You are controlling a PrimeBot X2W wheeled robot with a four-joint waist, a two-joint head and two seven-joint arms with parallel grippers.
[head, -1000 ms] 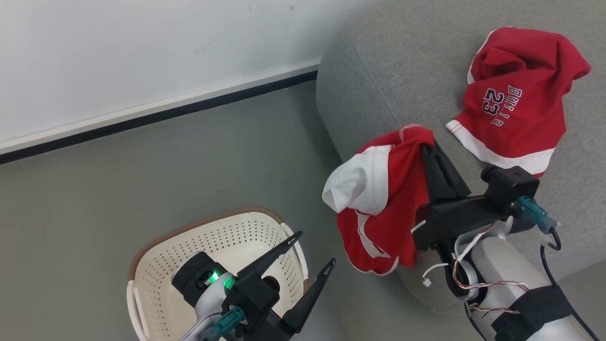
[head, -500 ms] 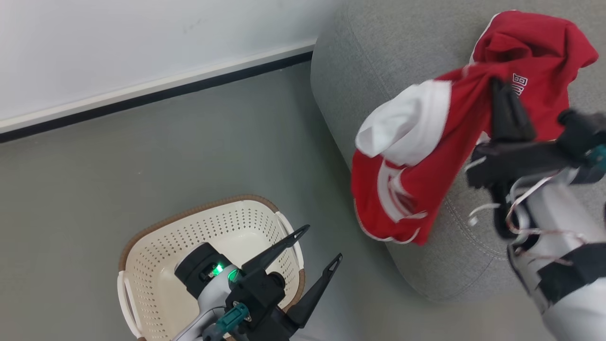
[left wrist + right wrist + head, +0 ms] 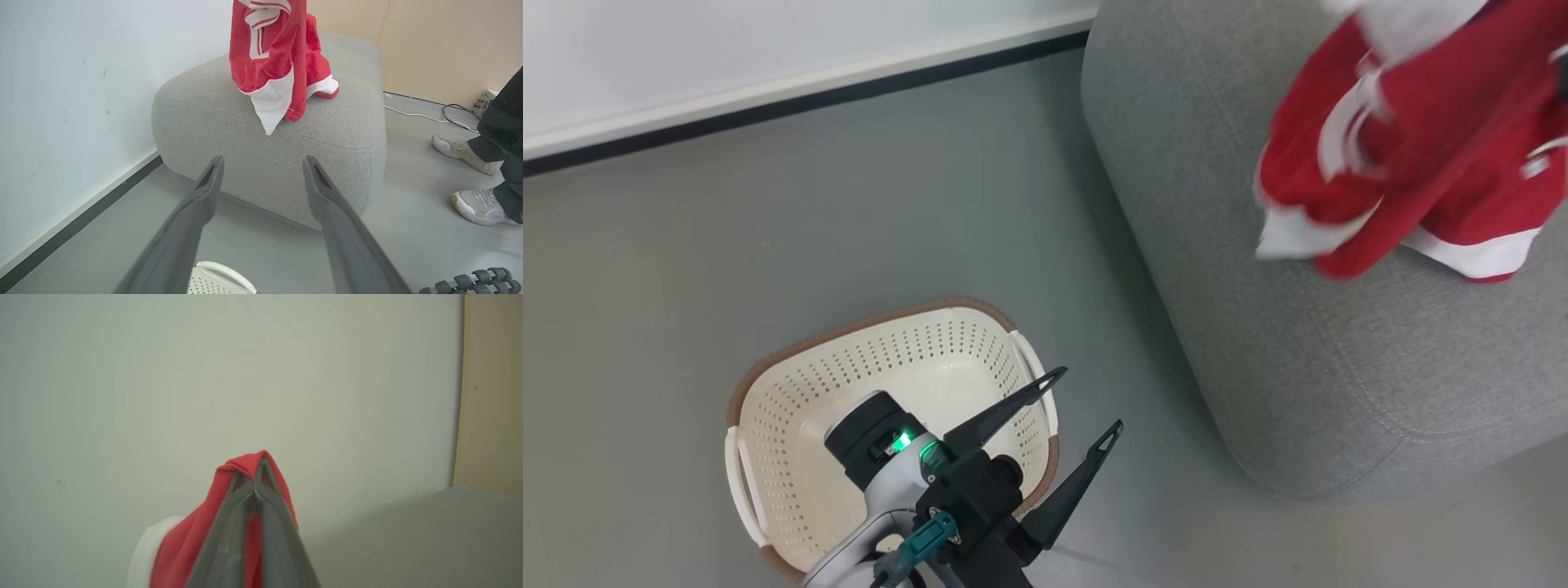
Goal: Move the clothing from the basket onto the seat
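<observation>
A red garment with white trim (image 3: 1388, 155) hangs above the grey seat (image 3: 1258, 310), and the right wrist view shows my right gripper (image 3: 256, 473) shut on its red fabric (image 3: 192, 539). In the left wrist view that hanging garment (image 3: 273, 61) dangles with its lowest white corner just over the seat's top (image 3: 327, 134). Another red garment (image 3: 322, 77) lies on the seat behind it, its white hem (image 3: 1470, 257) showing. The cream basket (image 3: 792, 425) stands on the floor. My left gripper (image 3: 1086, 400) hovers open over its right rim, holding nothing.
A white wall with a dark baseboard (image 3: 768, 114) runs behind the basket and the seat. A person's two feet in pale shoes (image 3: 478, 204) stand on the floor to the right of the seat. A white cable (image 3: 425, 116) runs along the floor to a wall socket.
My right arm has carried the red garment up and to the right, from beside the seat's corner to above its top. The head view has shifted. The left gripper stays open over the basket.
</observation>
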